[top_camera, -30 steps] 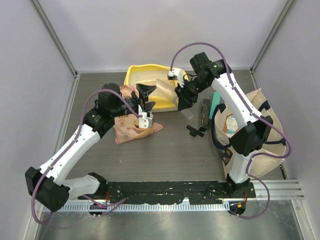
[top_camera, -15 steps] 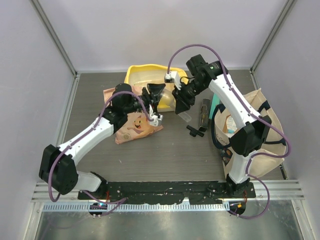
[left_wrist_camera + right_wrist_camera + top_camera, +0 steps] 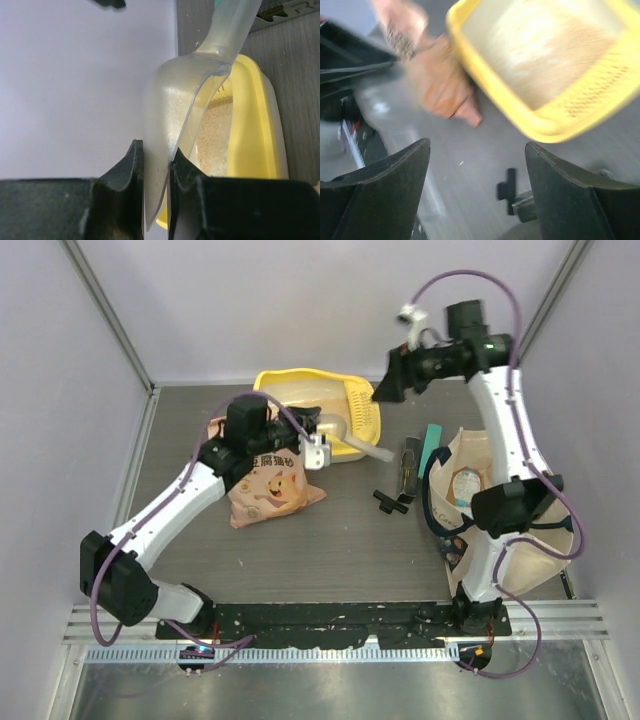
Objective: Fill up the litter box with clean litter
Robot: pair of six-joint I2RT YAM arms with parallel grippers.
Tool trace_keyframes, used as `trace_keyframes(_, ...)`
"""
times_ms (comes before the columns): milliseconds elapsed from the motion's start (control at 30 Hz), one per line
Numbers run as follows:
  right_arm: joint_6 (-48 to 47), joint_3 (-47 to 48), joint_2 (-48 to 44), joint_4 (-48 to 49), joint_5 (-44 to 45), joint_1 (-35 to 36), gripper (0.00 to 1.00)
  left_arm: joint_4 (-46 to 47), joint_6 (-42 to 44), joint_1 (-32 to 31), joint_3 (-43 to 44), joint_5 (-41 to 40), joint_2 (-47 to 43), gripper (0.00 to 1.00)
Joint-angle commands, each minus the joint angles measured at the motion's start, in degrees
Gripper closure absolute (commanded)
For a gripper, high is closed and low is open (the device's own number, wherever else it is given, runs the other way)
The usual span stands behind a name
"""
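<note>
Two changes at once: right gripper (image 3: 477, 165) let go of clear scoop (image 3: 185, 100), jaws spread now, arm swung up and away. Left gripper (image 3: 154, 150) pinching scoop wall over litter box (image 3: 275, 380). Handover done, but right probably takes the scoop back next. Litter bag (image 3: 270, 485) lies just beside box, some litter (image 3: 212, 130) already inside.

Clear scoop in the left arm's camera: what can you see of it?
The scoop is cloudy, see-through plastic: a deep rounded bowl narrowing to a handle that points away from the camera. Beige dust coats its inside. The left pincer clamps the bowl's edge between both fingers, holding it over the yellow litter box, which has beige litter in it.
</note>
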Motion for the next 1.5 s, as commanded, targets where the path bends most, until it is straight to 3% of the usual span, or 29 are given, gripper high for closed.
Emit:
trace_keyframes(0, 41.64, -12.26, -10.21, 37.70, -11.55, -13.74, 0.18, -22.45, -27.34, 0.63, 18.70, -5.27, 2.59, 1.00)
trace_keyframes(33, 48.67, -17.53, -12.14, 58.95, -12.61, -17.84, 0.18, -25.57, -31.21, 1.07, 21.86, -4.65, 4.08, 1.00)
trace_keyframes(67, 55.70, -24.54, -14.34, 68.21, -14.27, -18.76, 0.18, -28.47, -40.03, 1.51, 27.72, -2.73, 6.62, 1.00)
trace_keyframes(200, 60.94, -24.08, -12.69, 76.28, -16.13, -17.80, 0.18, -46.03, -50.83, 5.19, 41.65, 12.73, 14.61, 1.00)
trace_keyframes(267, 62.97, -25.40, -13.04, 81.90, -15.87, -17.10, 0.18, -48.97, -56.61, 5.99, 47.96, 15.99, 17.88, 1.00)
trace_keyframes(367, 65.00, -24.88, -12.60, 84.91, -14.29, -16.57, 0.18, -51.88, -62.51, 10.81, 54.12, 27.05, 24.56, 1.00)
trace_keyframes(433, 65.52, -26.01, -13.48, 86.74, -12.72, -15.87, 0.18, -46.63, -75.40, 12.49, 55.38, 35.05, 28.43, 1.00)
trace_keyframes(533, 66.32, -29.97, -14.97, 90.36, -11.83, -14.46, 0.18, -35.39, -88.18, 13.38, 52.33, 38.68, 29.15, 1.00)
trace_keyframes(600, 65.35, -31.99, -15.85, 90.80, -10.69, -11.22, 0.18, -22.23, -94.57, 13.38, 48.37, 39.56, 27.83, 1.00)
trace_keyframes(700, 62.72, -35.15, -17.70, 90.63, -7.18, -9.11, 0.18, -0.30, -111.54, 13.47, 39.32, 40.53, 25.46, 1.00)
trace_keyframes(733, 61.93, -36.03, -18.48, 90.54, -6.12, -8.49, 0.18, 0.93, -114.19, 13.55, 38.95, 40.18, 25.54, 1.00)
trace_keyframes(1000, 57.70, -39.73, -19.28, 89.47, -0.05, -4.53, 0.19, 0.41, -114.57, 13.38, 39.83, 39.91, 26.86, 1.00)
trace_keyframes(1267, 58.32, -39.20, -18.23, 91.42, -0.84, -2.59, 0.43, 0.06, -114.57, 13.38, 39.74, 39.48, 26.77, 1.00)
trace_keyframes(1467, 58.58, -40.79, -19.46, 91.77, -1.28, -2.51, 0.49, -0.20, -114.57, 13.38, 39.91, 38.77, 27.39, 1.00)
